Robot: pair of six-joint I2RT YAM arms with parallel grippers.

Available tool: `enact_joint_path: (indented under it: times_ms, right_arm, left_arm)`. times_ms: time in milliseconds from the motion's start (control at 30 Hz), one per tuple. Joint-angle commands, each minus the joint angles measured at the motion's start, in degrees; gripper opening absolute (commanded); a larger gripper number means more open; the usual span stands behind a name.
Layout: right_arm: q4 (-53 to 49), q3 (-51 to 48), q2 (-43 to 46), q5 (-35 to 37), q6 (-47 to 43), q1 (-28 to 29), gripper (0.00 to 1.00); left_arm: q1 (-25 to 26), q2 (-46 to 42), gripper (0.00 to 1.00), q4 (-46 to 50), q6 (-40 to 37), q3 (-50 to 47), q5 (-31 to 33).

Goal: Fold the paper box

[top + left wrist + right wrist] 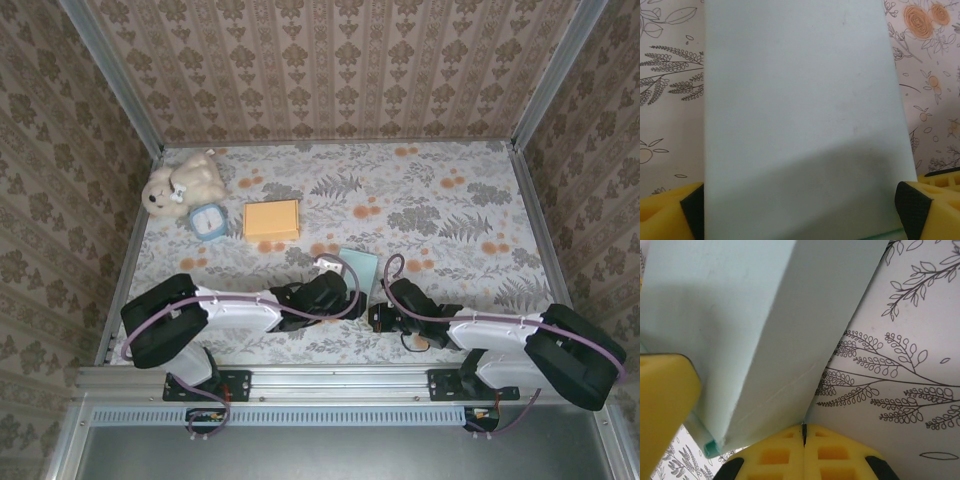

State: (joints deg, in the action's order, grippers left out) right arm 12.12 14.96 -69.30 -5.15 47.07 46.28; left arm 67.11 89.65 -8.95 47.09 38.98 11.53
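Note:
The pale teal paper box point(360, 266) lies near the front middle of the table. In the left wrist view the box point(800, 100) spans the whole gap between my left gripper's point(801, 212) wide-open jaws, its long edges running beside both black pads point(912, 207). I cannot tell whether the pads press on it. My left gripper point(338, 272) sits at the box's near left side. My right gripper point(381, 303) is at the box's near right corner, shut, with nothing between its fingers. Its closed tips point(803, 432) touch the lower edge of a raised side panel of the box point(790, 340).
An orange box lies behind the teal box to the left. A small blue clock point(208, 221) and a cream teddy bear point(185, 182) sit at the back left. A yellow finger of the left gripper point(665, 410) shows in the right wrist view. Wallpapered walls enclose the table.

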Motion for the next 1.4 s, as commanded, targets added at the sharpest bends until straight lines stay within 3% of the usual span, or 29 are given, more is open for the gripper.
enact_joint_path:
  times_ms: [0,167,333,667,833,1067,1267,1367]
  right_arm:
    - [5.2,1.1,-1.4,-2.3,1.3,0.9,0.0]
    - [8.8,0.2,-2.9,-2.5,1.8,1.5,0.0]
    - [11.8,0.2,-3.9,-1.6,2.7,3.5,0.0]
    - [13.0,0.8,-3.2,6.5,4.3,10.1,0.0]
    - [11.6,-0.5,-0.3,11.9,4.3,12.2,0.0]
    - [1.9,-2.0,9.4,20.3,2.6,14.4,0.0]
    - [-12.4,-1.3,24.0,28.2,-1.5,14.4,0.0]
    - [-18.9,0.0,32.2,32.1,-5.5,14.2,0.09]
  left_arm:
    - [3.2,1.8,0.96,-3.4,2.8,3.3,-3.2]
    - [4.0,3.1,0.95,-7.0,4.4,3.3,-5.3]
    - [4.0,3.0,0.95,-3.8,3.3,5.0,-2.7]
    - [3.9,2.1,0.95,-2.5,3.7,3.7,0.1]
    - [3.5,-0.9,0.96,2.5,2.7,3.6,5.5]
    - [1.2,-8.4,0.98,8.5,4.5,0.7,12.6]
    - [0.3,-19.9,0.99,21.0,10.3,-1.5,21.0]
    - [0.7,-26.3,0.99,27.9,16.2,-2.6,23.2]
